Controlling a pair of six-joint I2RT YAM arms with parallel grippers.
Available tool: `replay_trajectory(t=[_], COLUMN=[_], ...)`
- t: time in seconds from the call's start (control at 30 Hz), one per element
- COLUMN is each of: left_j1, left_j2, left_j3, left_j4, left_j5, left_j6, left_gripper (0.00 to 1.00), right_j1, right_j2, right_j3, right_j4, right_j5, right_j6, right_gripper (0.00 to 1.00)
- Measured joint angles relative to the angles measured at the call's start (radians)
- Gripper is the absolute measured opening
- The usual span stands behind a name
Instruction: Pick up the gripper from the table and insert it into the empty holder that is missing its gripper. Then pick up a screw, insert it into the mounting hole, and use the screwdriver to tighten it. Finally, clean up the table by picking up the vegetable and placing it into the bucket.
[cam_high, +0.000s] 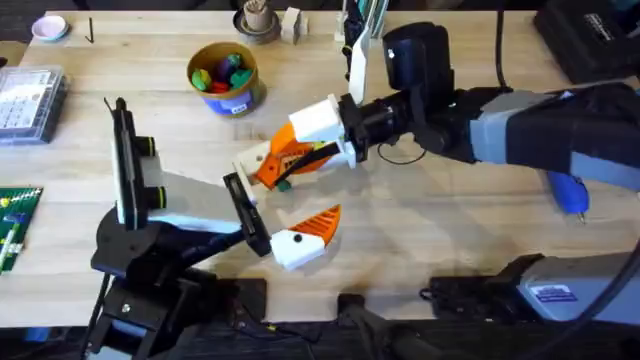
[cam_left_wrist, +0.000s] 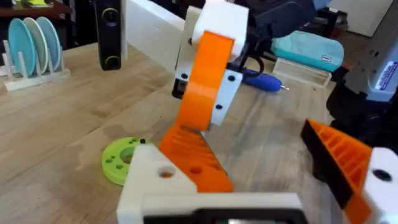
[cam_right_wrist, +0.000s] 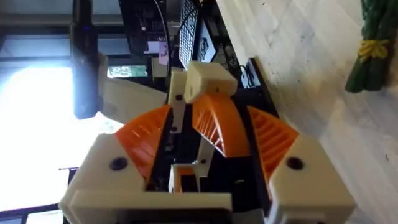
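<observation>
Wooden table (cam_high: 420, 230) at frame centre: right gripper (cam_high: 340, 135) has its orange fingers spread, empty; left gripper (cam_high: 300, 235) sits spread, empty. A tilted wedge could jam or slip.

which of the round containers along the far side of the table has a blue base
The tan-yellow bucket with the white label and colourful toy pieces inside. The brown cup and the pink bowl have no blue.
</observation>
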Motion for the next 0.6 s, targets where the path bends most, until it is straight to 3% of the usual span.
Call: replay_trajectory(t=[0.6], left_j1=[0.0], left_j2=[0.0], left_j3=[0.0], left_j4=[0.0], left_j5=[0.0], left_j6=[0.0], left_gripper=[0.993], right_j1=[-0.05], right_j2=[0.0], right_j3=[0.0], right_j4=[-0.01], right_j5=[-0.07], right_j6=[-0.072], right_gripper=[0.733])
